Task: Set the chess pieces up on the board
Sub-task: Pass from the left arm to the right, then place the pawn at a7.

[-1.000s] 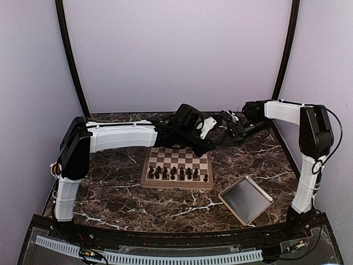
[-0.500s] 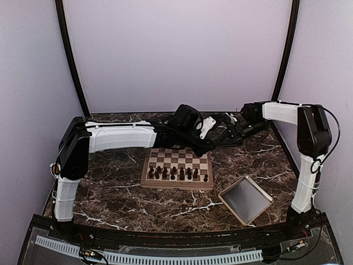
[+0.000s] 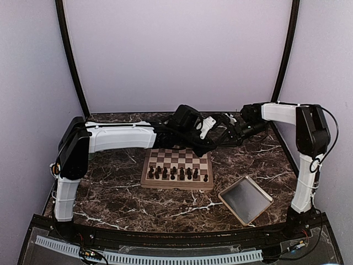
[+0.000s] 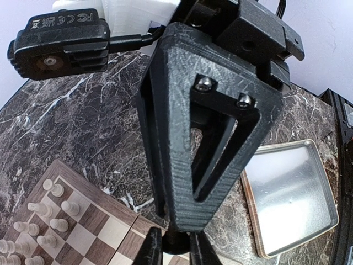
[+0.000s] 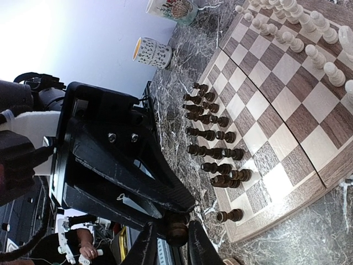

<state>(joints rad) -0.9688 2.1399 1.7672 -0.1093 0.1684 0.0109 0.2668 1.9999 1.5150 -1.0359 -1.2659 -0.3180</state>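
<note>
Veined dark marble [image 3: 110, 199], square checkered wooden board [image 3: 177, 168]

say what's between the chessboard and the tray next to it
Only bare marble tabletop lies between the board and the tray; the top view shows it.

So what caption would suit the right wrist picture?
Right fingers flank a dark chess piece held by the left fingers, near the board.
</note>
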